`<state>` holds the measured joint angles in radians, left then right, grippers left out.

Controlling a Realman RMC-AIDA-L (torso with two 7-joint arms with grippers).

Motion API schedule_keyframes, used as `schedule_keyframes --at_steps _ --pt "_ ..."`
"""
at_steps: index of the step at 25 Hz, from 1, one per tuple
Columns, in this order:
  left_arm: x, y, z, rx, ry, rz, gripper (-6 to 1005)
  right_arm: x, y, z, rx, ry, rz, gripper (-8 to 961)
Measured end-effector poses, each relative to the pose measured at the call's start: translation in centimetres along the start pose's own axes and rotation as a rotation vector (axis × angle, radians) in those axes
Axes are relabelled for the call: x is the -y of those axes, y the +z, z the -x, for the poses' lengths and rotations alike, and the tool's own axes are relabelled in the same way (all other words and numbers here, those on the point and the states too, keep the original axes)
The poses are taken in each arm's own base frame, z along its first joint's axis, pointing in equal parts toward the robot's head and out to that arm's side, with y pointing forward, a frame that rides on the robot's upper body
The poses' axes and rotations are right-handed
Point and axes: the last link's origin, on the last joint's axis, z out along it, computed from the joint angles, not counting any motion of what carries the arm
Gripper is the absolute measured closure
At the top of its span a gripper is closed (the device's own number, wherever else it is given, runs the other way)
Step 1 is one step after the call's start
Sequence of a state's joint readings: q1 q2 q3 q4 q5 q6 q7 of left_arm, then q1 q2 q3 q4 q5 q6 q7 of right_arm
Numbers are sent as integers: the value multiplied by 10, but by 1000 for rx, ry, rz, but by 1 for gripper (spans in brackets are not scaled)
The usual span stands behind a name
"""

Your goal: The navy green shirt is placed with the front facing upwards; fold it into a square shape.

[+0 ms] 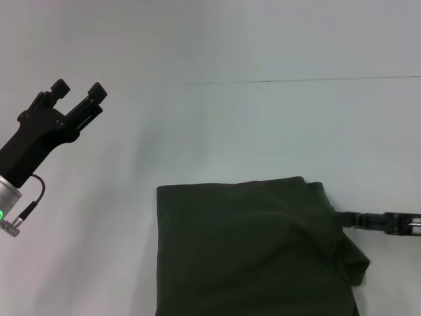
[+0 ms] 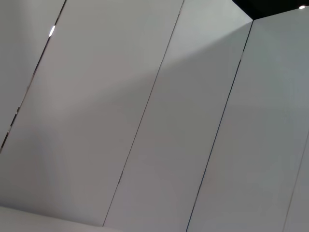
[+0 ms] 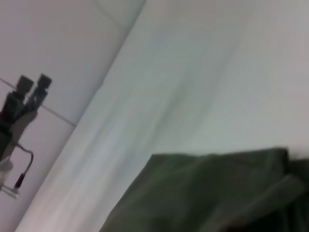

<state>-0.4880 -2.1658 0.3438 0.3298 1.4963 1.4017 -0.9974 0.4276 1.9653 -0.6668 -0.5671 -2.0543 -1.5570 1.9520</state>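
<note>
The navy green shirt point(image 1: 253, 253) lies on the white bench point(image 1: 263, 125) in the near, right-of-centre part of the head view, already folded into a dark block with a straight left edge and a straight far edge; its right side is bunched into a soft, drooping corner, and its near part runs out of view. The right pincer point(image 1: 347, 219) comes in low from the right, its dark fingers reaching that bunched right edge of the cloth, but whether they are clamped on the fabric or merely touching it cannot be told. The left pincer point(image 1: 79, 91) is raised well off to the left, far from the shirt, its two black fingers apart and holding nothing. The right wrist view shows the shirt point(image 3: 207, 193) up close as rumpled olive folds on the pale bench point(image 3: 193, 72), with the left pincer point(image 3: 31, 83) standing small in the distance, fingers spread; none of its own fingers appear there. The left wrist view shows neither shirt nor pincer, only pale wall panels point(image 2: 159, 121) with thin dark seams
</note>
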Motion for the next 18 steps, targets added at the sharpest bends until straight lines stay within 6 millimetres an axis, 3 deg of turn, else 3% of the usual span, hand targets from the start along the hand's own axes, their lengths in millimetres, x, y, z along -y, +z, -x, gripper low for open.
schedule_keyframes --at_steps 8,14,18 --pt "0 -3 0 -1 -31 2 68 -11 -34 -10 28 -153 112 195" --pt "0 -5 0 -4 -64 3 68 -22 -35 -39 -95 -274 205 95" --pt "0 -6 1 -3 -73 2 68 -17 -39 -56 -122 -269 186 95"
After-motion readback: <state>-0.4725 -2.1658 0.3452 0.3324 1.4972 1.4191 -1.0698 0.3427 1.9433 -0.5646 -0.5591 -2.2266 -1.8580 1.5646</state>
